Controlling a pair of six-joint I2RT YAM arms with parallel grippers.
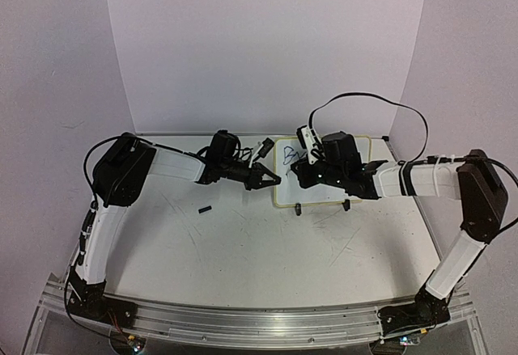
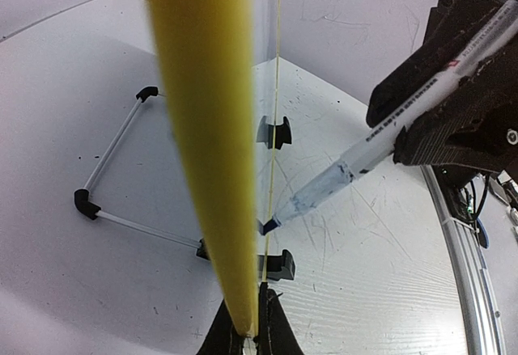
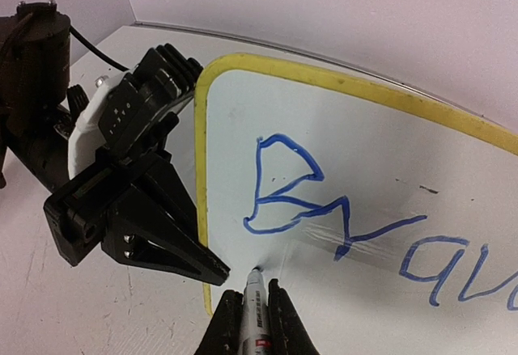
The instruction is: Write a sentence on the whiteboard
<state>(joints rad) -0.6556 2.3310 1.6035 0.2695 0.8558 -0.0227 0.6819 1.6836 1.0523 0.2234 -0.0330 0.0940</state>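
Whiteboard (image 3: 364,153) stands upright on the bench (image 1: 243,250), centre-right of the top view, near the back wall. Left end effector (image 1: 273,179) is clamped narrow on the board's yellow left rim. Right end effector (image 3: 255,323) is closed on a marker (image 3: 253,302), tip down on the board surface near its lower-left corner in the right wrist view. Blue lettering (image 3: 299,189) runs to the right across the board. Two black clip feet (image 2: 273,133) sit on the lower long edge. A small black piece (image 1: 205,208) lies on the bench, left of centre.
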